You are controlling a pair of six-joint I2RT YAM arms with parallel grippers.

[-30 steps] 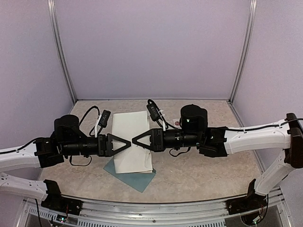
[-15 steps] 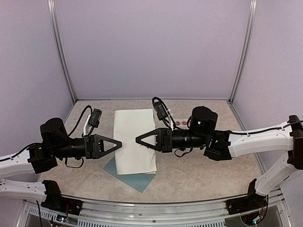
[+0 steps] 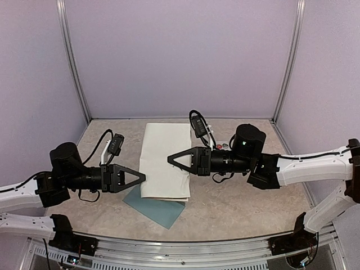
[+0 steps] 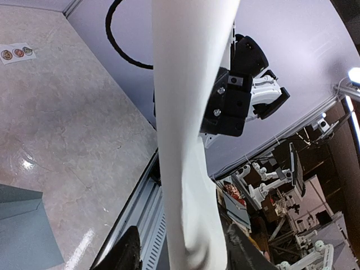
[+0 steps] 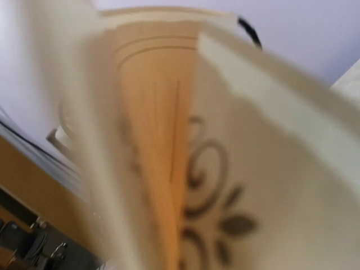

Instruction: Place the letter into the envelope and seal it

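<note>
Hidden, right wrist view: the letter [image 5: 225, 185] fills the frame, close and blurred. Only dark scrollwork, a few ruled lines and a turned-over edge can be made out. The gripper's own tips are not visible there.
Cut off, left wrist view: the letter shows edge-on as a curved white band from the top edge to the bottom edge, with both ends out of frame.
Hidden, top view: the envelope [image 3: 157, 209] is partly under the letter's lower end, so only its lower part and three corners show.
Stickers [image 4: 17, 54]: three round ones on a white strip, upper left of the left wrist view. In the top view they sit mostly behind the right arm.
Letter, place: centre of the top view, between the two grippers, raised off the table [image 3: 236, 208] where it is held.
Letter, axis: the long axis runs top to bottom in the frame, with the lower end leaning slightly left. The plain white back faces the top camera. A second paper edge shows just under the lower end, and I cannot tell whether it is a fold.
Envelope, lie: flat on the table, lower left of centre, one corner pointing at the bottom edge.
Right gripper [image 3: 170, 160]: closed, pinching the letter near its middle.
Left gripper [image 3: 140, 177]: tip at the letter's left edge. The fingers [image 4: 126, 253] stand apart with the sheet between them, and a dark gap beside one finger shows it is not clamped.
</note>
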